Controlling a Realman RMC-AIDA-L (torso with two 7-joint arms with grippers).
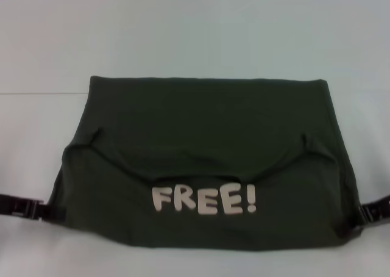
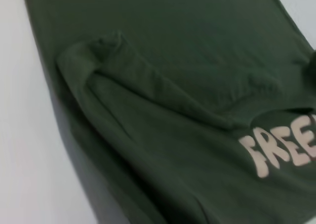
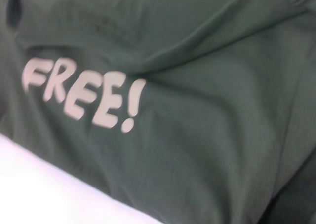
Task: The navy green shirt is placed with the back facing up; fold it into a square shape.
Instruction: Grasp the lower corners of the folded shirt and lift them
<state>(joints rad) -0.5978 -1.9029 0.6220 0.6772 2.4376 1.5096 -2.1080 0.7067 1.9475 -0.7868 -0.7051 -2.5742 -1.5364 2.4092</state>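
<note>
Left gripper (image 1: 30,208): black, blocky, w/ boxy segmented parts, small pale glints on edges. Right gripper (image 1: 373,211): also black, angular, w/ ribbed or notched hardware. No cables, screws or markings legible on either. Wrist views show no robot parts.

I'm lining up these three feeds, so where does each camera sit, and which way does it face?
Head view: from the robot's head, forward and down at the navy green shirt on the table; left gripper and right gripper flank it.
Left wrist view: on the left arm, facing the shirt's folded sleeve; no fingers visible.
Right wrist view: on the right arm, facing the shirt; no fingers visible.
Shared: FREE! lettering.
</note>
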